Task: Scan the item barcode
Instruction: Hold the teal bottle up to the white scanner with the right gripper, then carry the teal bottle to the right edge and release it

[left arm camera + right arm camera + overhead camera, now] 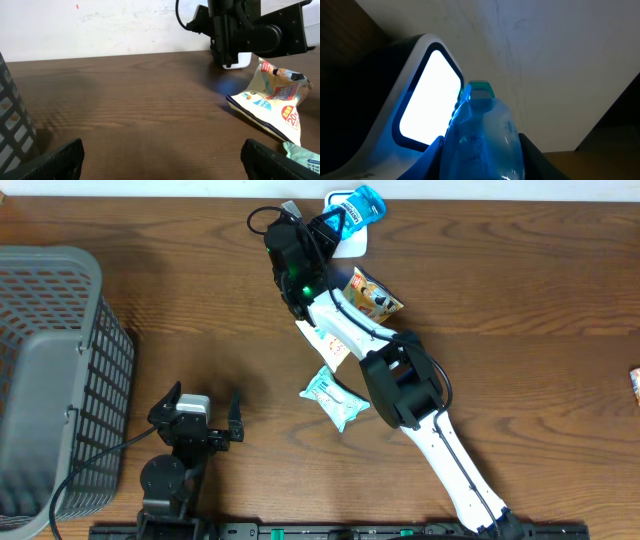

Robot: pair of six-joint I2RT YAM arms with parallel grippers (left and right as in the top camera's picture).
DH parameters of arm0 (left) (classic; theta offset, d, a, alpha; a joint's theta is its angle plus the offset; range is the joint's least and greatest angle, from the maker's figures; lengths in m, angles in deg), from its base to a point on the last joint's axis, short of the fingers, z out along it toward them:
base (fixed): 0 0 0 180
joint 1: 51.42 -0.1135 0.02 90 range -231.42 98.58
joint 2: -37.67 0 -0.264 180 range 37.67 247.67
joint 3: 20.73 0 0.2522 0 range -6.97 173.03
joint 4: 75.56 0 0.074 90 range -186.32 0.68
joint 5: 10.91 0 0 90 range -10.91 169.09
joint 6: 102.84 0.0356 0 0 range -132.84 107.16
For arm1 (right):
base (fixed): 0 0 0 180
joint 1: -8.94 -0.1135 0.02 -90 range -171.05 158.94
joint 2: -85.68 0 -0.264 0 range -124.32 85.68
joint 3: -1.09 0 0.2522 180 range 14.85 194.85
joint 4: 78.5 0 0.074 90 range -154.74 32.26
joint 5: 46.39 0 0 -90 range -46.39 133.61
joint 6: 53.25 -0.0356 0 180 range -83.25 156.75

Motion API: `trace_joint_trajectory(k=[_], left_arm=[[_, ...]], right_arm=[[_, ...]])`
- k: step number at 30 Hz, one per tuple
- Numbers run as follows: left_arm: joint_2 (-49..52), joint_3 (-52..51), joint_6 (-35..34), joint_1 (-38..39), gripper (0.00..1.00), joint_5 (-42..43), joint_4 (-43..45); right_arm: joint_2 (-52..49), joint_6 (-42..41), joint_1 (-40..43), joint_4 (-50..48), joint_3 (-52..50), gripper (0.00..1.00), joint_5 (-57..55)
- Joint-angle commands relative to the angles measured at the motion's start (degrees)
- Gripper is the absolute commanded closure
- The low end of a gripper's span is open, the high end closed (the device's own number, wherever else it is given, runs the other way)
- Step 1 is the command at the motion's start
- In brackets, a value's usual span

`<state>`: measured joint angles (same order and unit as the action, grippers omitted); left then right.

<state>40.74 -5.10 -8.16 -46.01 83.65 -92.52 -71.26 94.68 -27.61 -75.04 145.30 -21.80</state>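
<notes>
My right gripper (335,222) is at the far middle of the table, shut on a translucent blue bottle (362,204). It holds the bottle over the white barcode scanner (354,246). In the right wrist view the blue bottle (482,135) stands between my dark fingers (432,161), just in front of the scanner's lit window (427,100). No barcode shows in any view. My left gripper (203,402) rests near the front left, open, with nothing between its fingers. The left wrist view shows the left gripper (162,156) over bare wood, and the scanner (243,60) far ahead behind the right arm.
A grey mesh basket (50,380) fills the left side. Beside the right arm lie an orange and white snack bag (372,295), a white packet (325,340) and a teal packet (335,397). Another item (635,385) pokes in at the right edge.
</notes>
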Motion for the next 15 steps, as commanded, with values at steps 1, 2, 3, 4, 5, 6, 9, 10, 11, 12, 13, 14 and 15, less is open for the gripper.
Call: trace_joint_trajectory(k=[1,2,3,4,5,6,9,10,11,12,13,14,15], left_arm=[[-0.2,-0.9,-0.1,-0.2,0.00,0.8,-1.9],[-0.2,-0.9,-0.1,-0.2,0.00,0.8,-1.9],[-0.2,-0.9,-0.1,-0.2,0.00,0.8,-1.9],[-0.2,-0.9,-0.1,-0.2,0.00,0.8,-1.9],[-0.2,-0.9,-0.1,-0.2,0.00,0.8,-1.9],[-0.2,-0.9,-0.1,-0.2,0.00,0.8,-1.9],[-0.2,-0.9,-0.1,-0.2,0.00,0.8,-1.9],[-0.2,-0.9,-0.1,-0.2,0.00,0.8,-1.9],[-0.2,-0.9,-0.1,-0.2,0.00,0.8,-1.9],[-0.2,-0.9,-0.1,-0.2,0.00,0.8,-1.9],[-0.2,-0.9,-0.1,-0.2,0.00,0.8,-1.9],[-0.2,-0.9,-0.1,-0.2,0.00,0.8,-1.9],[-0.2,-0.9,-0.1,-0.2,0.00,0.8,-1.9]], right_arm=[[1.0,-1.9,-0.6,-0.2,2.0,0.99,0.1],[1.0,-1.9,-0.6,-0.2,2.0,0.99,0.0],[1.0,-1.6,-0.7,-0.2,2.0,0.99,-0.1],[1.0,-1.5,-0.8,-0.6,2.0,0.99,-0.3],[1.0,-1.1,-0.9,-1.4,2.0,0.99,-0.7],[1.0,-0.1,-1.1,-3.4,2.0,0.99,-1.4],[1.1,3.3,-1.8,-8.7,2.0,0.99,-2.7],[1.6,4.3,-2.0,-10.1,2.0,0.99,-3.3],[2.0,4.3,-2.2,-10.3,2.0,0.99,-3.8],[2.8,4.3,-2.3,-10.3,2.0,0.99,-4.8],[3.4,4.3,-2.3,-10.3,2.0,0.99,-5.7],[4.6,4.3,-2.3,-10.2,2.0,0.99,-7.3],[5.3,4.3,-2.3,-10.1,2.0,0.99,-8.2]])
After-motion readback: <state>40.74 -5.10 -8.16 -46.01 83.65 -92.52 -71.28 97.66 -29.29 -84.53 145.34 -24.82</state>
